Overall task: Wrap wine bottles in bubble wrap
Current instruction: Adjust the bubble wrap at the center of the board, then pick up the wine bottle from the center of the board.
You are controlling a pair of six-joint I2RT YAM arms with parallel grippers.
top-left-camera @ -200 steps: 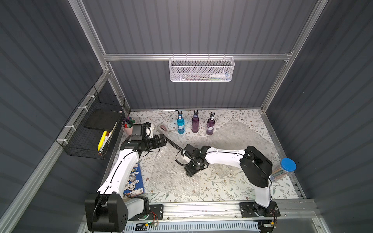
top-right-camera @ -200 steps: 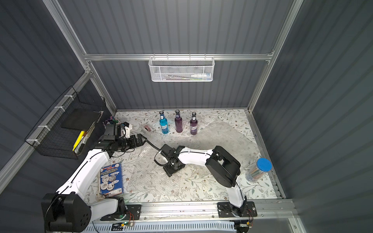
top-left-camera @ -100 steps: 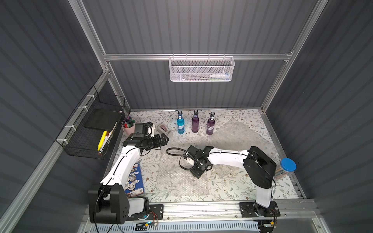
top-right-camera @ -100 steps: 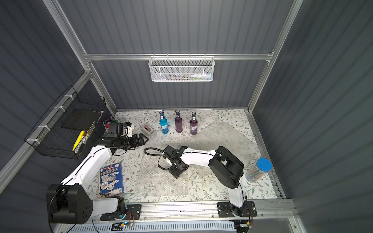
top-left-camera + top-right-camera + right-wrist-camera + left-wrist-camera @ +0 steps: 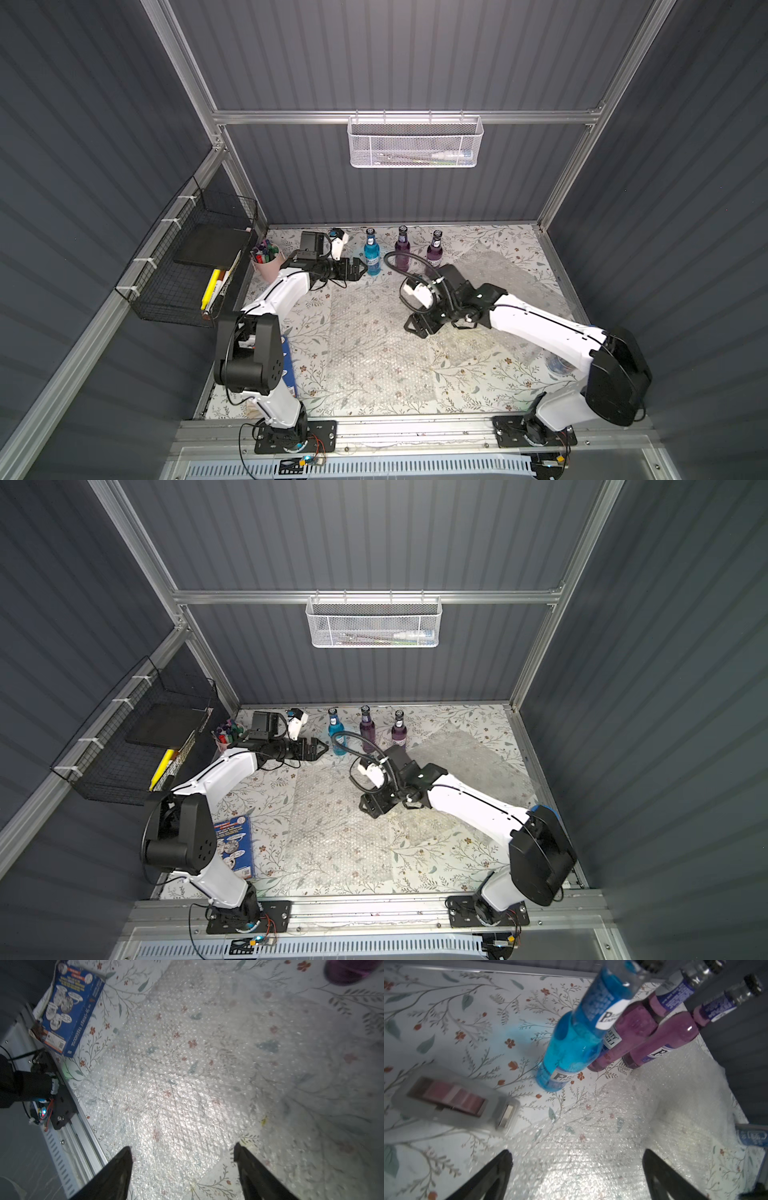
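Inside dark ribbed walls (image 5: 415, 62), a floral table (image 5: 478, 399) carries a bubble wrap sheet (image 5: 374, 349) at lower centre in both top views. The right gripper (image 5: 417, 328) hangs over its right part, jaws apart and empty. Farther back, the left gripper (image 5: 360, 266), spread wide and empty, points at the blue bottle (image 5: 372, 257). Two purple bottles (image 5: 402, 254) stand upright just to its right.

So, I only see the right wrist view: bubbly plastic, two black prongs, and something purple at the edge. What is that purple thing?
Observer: A bottle's base. Two stand upright at the back, the middle purple bottle and the end purple bottle; I cannot tell which you see.
Visitor: Anything else in that row?
Observer: A blue bottle, at the end nearest the left arm.
Visitor: What is that arm doing?
Observer: The left gripper is open and empty, close beside the blue bottle.
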